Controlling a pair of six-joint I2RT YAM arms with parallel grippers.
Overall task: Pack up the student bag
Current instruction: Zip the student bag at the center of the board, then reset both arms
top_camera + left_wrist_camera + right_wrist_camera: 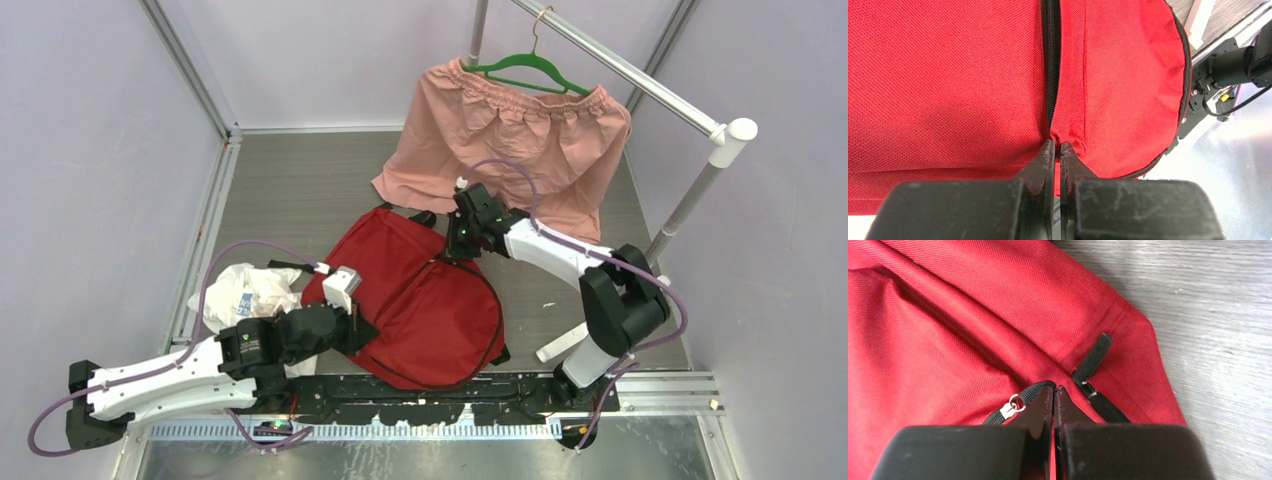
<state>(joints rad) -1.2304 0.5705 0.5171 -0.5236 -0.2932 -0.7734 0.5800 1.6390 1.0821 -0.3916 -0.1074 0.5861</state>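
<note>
The red student bag (425,300) lies flat in the middle of the table with its black zipper closed. My left gripper (362,335) is at the bag's near left edge. In the left wrist view it (1058,146) is shut on a pinch of red fabric at the end of the zipper (1050,65). My right gripper (458,248) is at the bag's far edge. In the right wrist view it (1053,388) is shut on a black zipper pull cord (1034,390) with a metal ring (1016,403). A second black pull tab (1091,360) lies free beside it.
Pink shorts (510,140) hang on a green hanger (525,70) from a white rail (640,80) at the back right, just behind my right gripper. A white plastic bag (245,293) lies left of the student bag. Grey table (1208,315) shows beyond the bag's corner.
</note>
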